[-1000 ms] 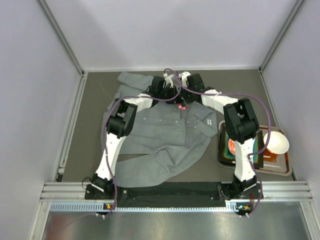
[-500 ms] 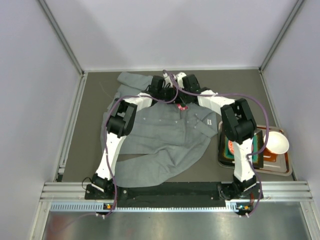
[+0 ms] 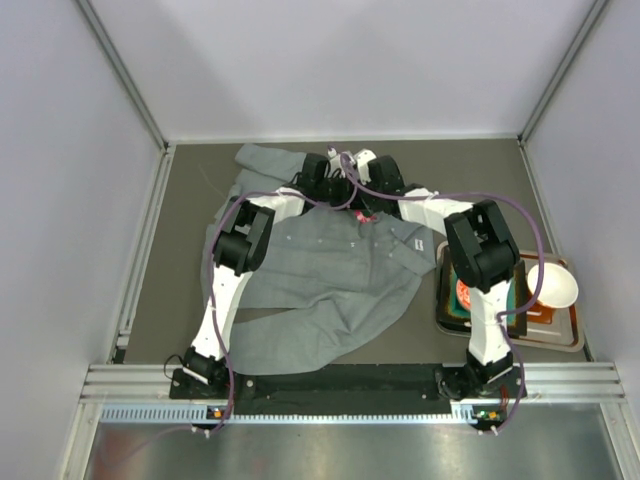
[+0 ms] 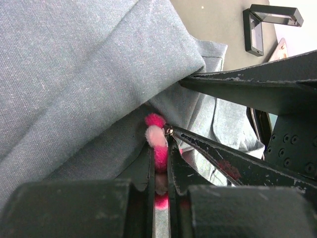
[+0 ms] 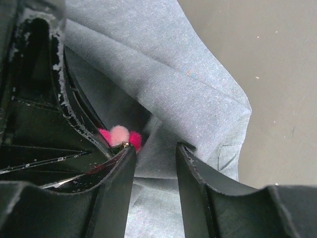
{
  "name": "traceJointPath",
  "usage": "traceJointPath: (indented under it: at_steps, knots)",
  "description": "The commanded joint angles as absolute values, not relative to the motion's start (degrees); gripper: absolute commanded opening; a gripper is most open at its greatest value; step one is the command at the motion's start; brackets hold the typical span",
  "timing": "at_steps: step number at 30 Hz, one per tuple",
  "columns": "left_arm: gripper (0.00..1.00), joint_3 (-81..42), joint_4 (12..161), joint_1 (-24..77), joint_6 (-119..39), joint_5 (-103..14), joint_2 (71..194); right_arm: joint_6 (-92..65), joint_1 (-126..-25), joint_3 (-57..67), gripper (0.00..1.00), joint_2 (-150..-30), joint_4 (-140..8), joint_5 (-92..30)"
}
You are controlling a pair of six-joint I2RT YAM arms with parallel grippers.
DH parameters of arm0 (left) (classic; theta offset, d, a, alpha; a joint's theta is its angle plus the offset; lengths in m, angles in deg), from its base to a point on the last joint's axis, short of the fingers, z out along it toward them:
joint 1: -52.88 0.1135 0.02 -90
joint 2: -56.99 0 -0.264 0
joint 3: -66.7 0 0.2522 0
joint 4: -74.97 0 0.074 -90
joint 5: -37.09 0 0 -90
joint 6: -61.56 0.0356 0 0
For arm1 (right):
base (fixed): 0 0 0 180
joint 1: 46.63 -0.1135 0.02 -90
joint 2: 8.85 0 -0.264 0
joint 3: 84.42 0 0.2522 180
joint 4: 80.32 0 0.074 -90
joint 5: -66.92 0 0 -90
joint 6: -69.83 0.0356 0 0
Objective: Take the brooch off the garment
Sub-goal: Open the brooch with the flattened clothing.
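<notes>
- Since a second ago the right arm [image 3: 480, 250] has swung its wrist a little leftward, closer to the left one, and the right gripper [image 5: 154, 156] has spread its fingers slightly wider.
- The dark table [image 3: 470, 170] carries everything, with pale walls on three sides.
- The grey garment [image 3: 320, 270] lies rumpled across the middle of the table, its collar at the far end, where both wrists meet.
- A tray [image 3: 565, 340] sits at the right edge beside the right arm, with a white bowl [image 3: 555, 285] on it, almost touching the garment.
- The right gripper stands about half open. A fold of the garment lies in the gap, and the tip of one finger [image 5: 121, 163] sits just beside the brooch's metal pin. It clamps nothing that I can see.
- The left gripper [image 4: 159, 153] is nearly closed, pinching the brooch between its two fingers.
- The brooch [image 4: 154, 136], pink and magenta, sits against the garment near the collar, its top poking out past the left fingertips. Whether it is still pinned to the cloth cannot be told.
</notes>
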State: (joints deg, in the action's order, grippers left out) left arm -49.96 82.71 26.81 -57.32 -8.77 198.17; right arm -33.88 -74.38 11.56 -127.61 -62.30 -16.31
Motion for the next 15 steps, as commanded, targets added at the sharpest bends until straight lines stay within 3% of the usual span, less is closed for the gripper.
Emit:
traceJointPath:
  at_steps: [1,11,15]
  knots:
    - [0.00,-46.4,83.1,22.3,-57.9,-2.4,198.7,-24.3,-77.6,13.0,0.42,-127.9,-65.0,-28.3]
    - [0.00,-36.2,69.5,22.9,-62.4,-8.6,195.0,-3.9,-68.5,-0.9,0.39,-118.3,-75.7,-34.9]
    - [0.00,-35.0,67.3,22.9,-63.9,-9.7,194.6,3.7,-65.7,-5.6,0.33,-116.7,-82.5,-38.0]
